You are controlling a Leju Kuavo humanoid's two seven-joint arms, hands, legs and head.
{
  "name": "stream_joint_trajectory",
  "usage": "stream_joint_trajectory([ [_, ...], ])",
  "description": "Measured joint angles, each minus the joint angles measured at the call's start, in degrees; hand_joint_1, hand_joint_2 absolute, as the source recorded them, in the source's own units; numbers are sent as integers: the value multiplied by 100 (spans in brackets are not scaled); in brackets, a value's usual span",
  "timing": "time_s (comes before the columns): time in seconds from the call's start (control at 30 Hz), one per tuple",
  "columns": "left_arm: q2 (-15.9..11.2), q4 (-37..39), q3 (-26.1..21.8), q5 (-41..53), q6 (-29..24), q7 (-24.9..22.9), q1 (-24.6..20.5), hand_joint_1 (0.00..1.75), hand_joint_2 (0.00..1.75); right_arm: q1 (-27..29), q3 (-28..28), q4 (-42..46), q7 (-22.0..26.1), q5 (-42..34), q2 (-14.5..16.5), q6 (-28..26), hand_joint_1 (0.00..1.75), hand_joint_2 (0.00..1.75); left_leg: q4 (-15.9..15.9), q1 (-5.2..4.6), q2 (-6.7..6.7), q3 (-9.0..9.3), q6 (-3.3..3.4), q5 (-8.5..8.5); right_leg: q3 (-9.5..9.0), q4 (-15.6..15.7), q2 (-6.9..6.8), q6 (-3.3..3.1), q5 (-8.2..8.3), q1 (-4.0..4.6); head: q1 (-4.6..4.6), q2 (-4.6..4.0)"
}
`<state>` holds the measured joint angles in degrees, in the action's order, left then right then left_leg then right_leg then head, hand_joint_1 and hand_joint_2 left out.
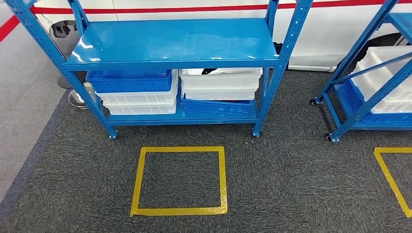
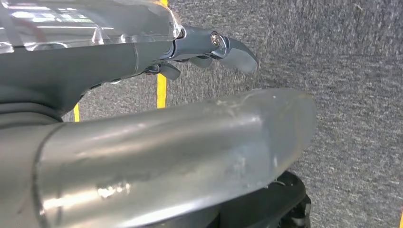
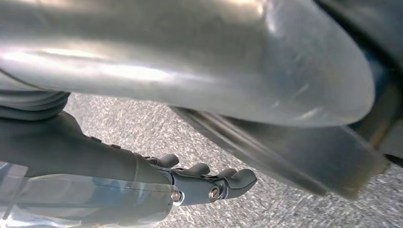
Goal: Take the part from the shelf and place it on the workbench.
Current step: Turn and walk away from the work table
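- Part [image 1: 209, 71]: where is it?
- A small dark shape pokes above the rim of the top white crate [image 1: 219, 77] on the lower tier of the blue steel shelf [image 1: 172, 43], towards that crate's left end. It is too small to tell what it is.
- What is the shelf like?
- Glossy painted metal with perforated uprights and small castors at the feet. Its top deck is bare and shines under the lights.
- How many crates sit under it?
- At least six that I can count, all ribbed plastic. On the left, one blue crate [image 1: 128, 80] sits on two white ones [image 1: 141, 103]. On the right, the white crate stack [image 1: 218, 92] rests on a tilted blue crate [image 1: 218, 107].
- Anything else nearby?
- A second blue shelf [image 1: 369, 92] stands to the right, carrying a white bin [image 1: 384, 68] over a blue one. On the dark grey, coarse-pile carpet [image 1: 291, 184] a yellow tape square [image 1: 179, 180] is stuck just in front of the first shelf, and the corner of another tape square [image 1: 391, 177] shows at the right.
- Any writing?
- None readable.
- And the hands?
- The left hand [image 2: 209, 47] hangs over the carpet holding nothing, dark fingers loosely bent, beside a smooth silver arm shell. The right hand [image 3: 209, 183] is the same: unladen, fingers slightly curled and apart.
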<state>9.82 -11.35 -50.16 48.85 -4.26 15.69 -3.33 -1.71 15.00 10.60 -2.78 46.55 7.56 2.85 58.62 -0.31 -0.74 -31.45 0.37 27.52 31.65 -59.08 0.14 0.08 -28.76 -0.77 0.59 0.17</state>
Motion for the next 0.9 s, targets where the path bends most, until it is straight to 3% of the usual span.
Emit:
stream_joint_trajectory([
  [0.07, -1, -1, -1, 0, 0, 2, -4, 0, 0, 8, 1, 0, -1, 1, 3, 0, 0, 0, 143, 19, 16, -23, -75, 81, -62, 38, -8, -77, -19, -13, -20, 0],
  [0.1, -1, -2, -2, 1, 0, 3, -5, 0, 0, 9, 2, 0, -2, 1, 5, 1, 0, 0, 363, 30, 25, -120, -110, 182, -103, 57, -17, -112, -31, -27, -38, 0],
  [0.2, 0, -2, -2, 10, 0, -3, 10, 0, 0, 17, 2, 0, -2, 1, 5, 1, 0, 0, 1428, 73, 36, -741, -186, 533, -211, 63, -37, -152, -128, -26, -69, 0],
  [0.23, 1, -2, -2, 14, 2, -6, 23, 0, 0, 24, 2, 0, -2, 1, 5, 1, 0, 0, 1615, 85, 37, -898, -198, 510, -261, 63, -37, -148, -175, -24, -70, 0],
  [0.27, 1, -2, -2, 19, 3, -9, 36, 0, 0, 32, 2, 0, -2, 2, 5, 1, 0, 0, 1585, 94, 37, -956, -200, 369, -321, 63, -33, -141, -224, -24, -70, 0],
  [0.33, 1, -2, -2, 29, 4, -15, 55, 0, 0, 42, 2, 0, -2, 3, 5, 2, 0, 0, 959, 100, 45, -795, -168, -131, -468, 66, -26, -114, -342, -25, -73, 0],
  [0.4, 1, -2, -3, 39, 3, -20, 63, 0, 0, 44, 3, -2, -3, 6, 6, 3, 0, 0, 377, 63, 60, -553, -96, -384, -581, 79, -27, -53, -450, -16, -71, 0],
  [0.47, -1, -2, -4, 44, -2, -23, 53, 0, 0, 41, 4, -4, -4, 10, 12, 7, 0, 0, 218, 13, 69, -433, -6, -296, -657, 104, -38, 26, -493, -14, -61, 1],
  [0.53, -3, -2, -5, 46, -6, -27, 44, 0, 0, 20, 5, -4, -4, 11, 16, 10, 0, 0, 114, 9, 56, -305, 86, -215, -672, -31, -48, 100, -418, -31, -56, 1],
  [0.57, -3, -2, -6, 47, -7, -28, 46, 0, 0, 9, 7, -3, -4, 11, 15, 11, 0, 0, 55, 17, 49, -218, 134, -182, -589, -241, -45, 126, -360, -34, -55, 1],
  [0.63, -3, -2, -7, 51, -3, -33, 40, 0, 0, -6, 15, -2, -5, 11, 14, 14, 0, 0, -29, 28, 41, -51, 206, -108, -185, -854, -35, 152, -397, -42, -39, 1],
  [0.7, 1, -2, -7, 60, 2, -38, 33, 0, 0, 2, 34, -2, -6, 11, 13, 19, 0, 0, -46, 20, 32, 84, 242, 3, 340, -1413, -27, 172, -679, -34, -22, 1],
  [0.77, 7, -2, -7, 68, 4, -41, 46, 0, 0, 11, 48, -2, -3, 11, 12, 24, 0, 0, -45, 11, 17, 253, 236, 142, 674, -1511, -26, 177, -824, -25, -12, 1],
  [0.8, 10, -2, -7, 72, 4, -42, 55, 0, 0, 12, 50, -2, -1, 12, 11, 26, 0, 0, -46, 9, 11, 355, 226, 216, 720, -1337, -26, 163, -716, -16, -7, 1],
  [0.9, 29, 1, -7, 81, 4, -44, 71, 0, 0, 34, 63, -7, 0, 14, 8, 29, 0, 0, -50, 0, 8, 619, 178, 453, 641, -438, -27, 51, 183, 40, 2, 1],
])
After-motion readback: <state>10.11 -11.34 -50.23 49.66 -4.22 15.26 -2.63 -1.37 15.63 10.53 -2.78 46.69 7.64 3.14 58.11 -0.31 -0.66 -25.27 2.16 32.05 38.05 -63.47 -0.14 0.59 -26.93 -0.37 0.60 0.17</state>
